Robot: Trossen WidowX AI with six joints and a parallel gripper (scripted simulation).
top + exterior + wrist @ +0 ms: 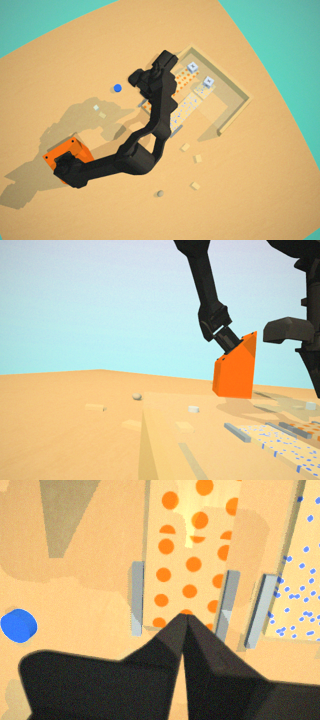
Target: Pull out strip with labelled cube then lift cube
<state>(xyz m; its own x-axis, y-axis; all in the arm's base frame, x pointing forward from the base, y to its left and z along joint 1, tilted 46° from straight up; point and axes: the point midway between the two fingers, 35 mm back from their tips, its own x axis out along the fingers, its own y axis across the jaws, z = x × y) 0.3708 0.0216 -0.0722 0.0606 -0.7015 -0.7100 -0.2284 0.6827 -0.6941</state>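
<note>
An orange-dotted strip (185, 78) (177, 587) lies between grey rails (136, 598) (228, 600); its dots break along a crosswise line in the wrist view. A blue-speckled strip (184, 107) (281, 440) (305, 600) lies beside it; a crosswise gap parts off its far piece (202, 90). An X-marked cube (192, 67) sits at the orange-dotted strip's far end, another (208, 82) on the blue-speckled strip's far piece. My gripper (185, 621) is shut and empty, its tips over the orange-dotted strip's near end. Their exact height is unclear; the arm hides them in the top view.
A low wall (221, 71) surrounds the strips' far part. A blue disc (117, 88) (19, 626) lies to the left of the strips' near ends. A small white cube (96, 107) (310, 406), several tan blocks (185, 147) and a grey ball (160, 193) (136, 396) lie on the table.
</note>
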